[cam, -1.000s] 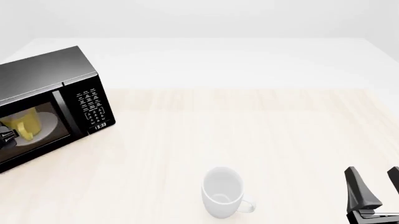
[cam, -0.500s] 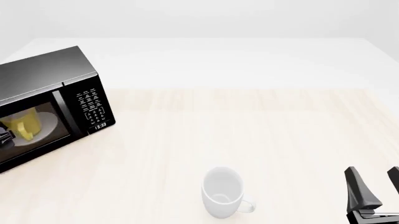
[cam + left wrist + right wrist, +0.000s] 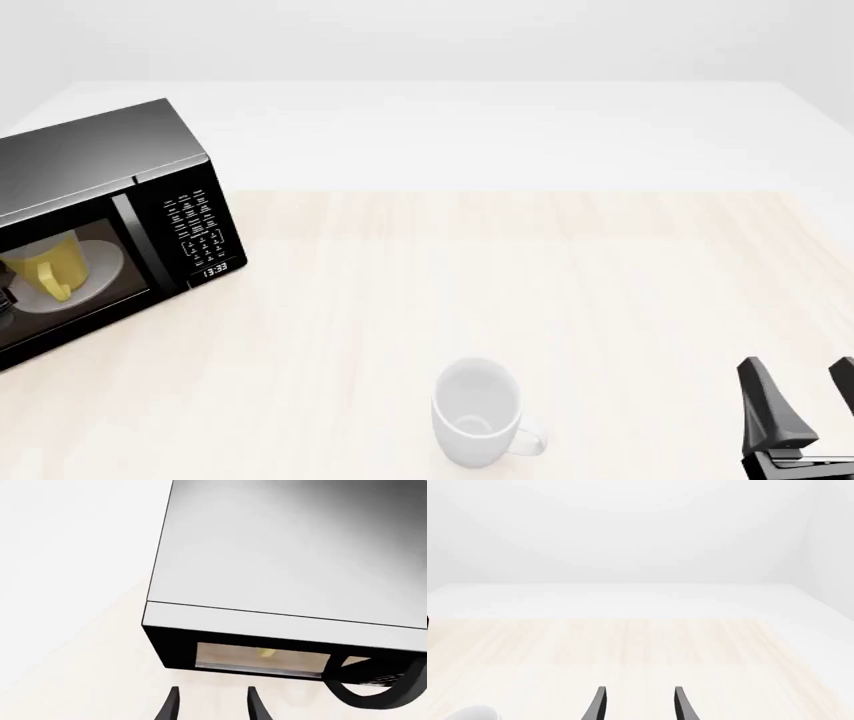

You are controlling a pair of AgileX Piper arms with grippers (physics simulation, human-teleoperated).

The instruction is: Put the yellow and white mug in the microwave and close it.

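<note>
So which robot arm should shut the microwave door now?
Probably the left. The yellow and white mug already sits inside the microwave, and the left gripper is right by its front, empty. The right gripper waits far across the table, to the right of the white mug.

front view high over table (image 3: 534,260), left wrist close above microwave (image 3: 280,570)

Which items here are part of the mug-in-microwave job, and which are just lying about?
Part of the job:
- yellow and white mug, sitting inside the microwave
- microwave, at the table's left
- left gripper, open, empty, facing the microwave

Lying about:
- all-white mug on the table
- right gripper, open, idle
</note>
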